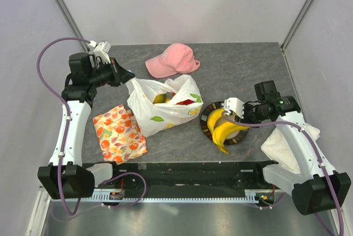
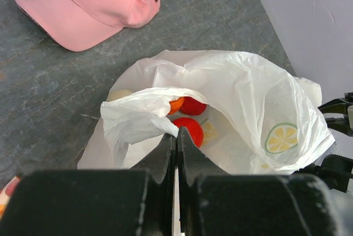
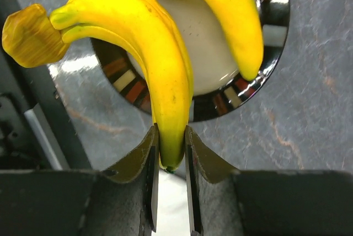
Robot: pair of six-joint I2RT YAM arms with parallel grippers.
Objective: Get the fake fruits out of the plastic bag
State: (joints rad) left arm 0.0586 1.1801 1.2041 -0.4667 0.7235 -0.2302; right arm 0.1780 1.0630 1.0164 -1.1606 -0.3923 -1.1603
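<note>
The white plastic bag (image 1: 165, 103) lies open mid-table, with red fruits (image 1: 185, 102) and a yellowish fruit (image 1: 159, 98) inside. My left gripper (image 1: 130, 77) is shut on the bag's handle (image 2: 140, 114) at its left edge. In the left wrist view the bag (image 2: 248, 92) shows two red fruits (image 2: 190, 128) and an orange one (image 2: 175, 105). A bunch of yellow bananas (image 1: 222, 127) rests over the dark-rimmed plate (image 1: 205, 116). My right gripper (image 3: 171, 153) is shut on the tip of one banana (image 3: 160, 76) above the plate's rim (image 3: 276, 15).
A pink cap (image 1: 171, 59) lies behind the bag, and shows in the left wrist view (image 2: 88, 4). An orange-flowered cloth (image 1: 118, 132) lies at front left. A white cloth (image 1: 281, 145) lies under the right arm. Grey walls close in both sides.
</note>
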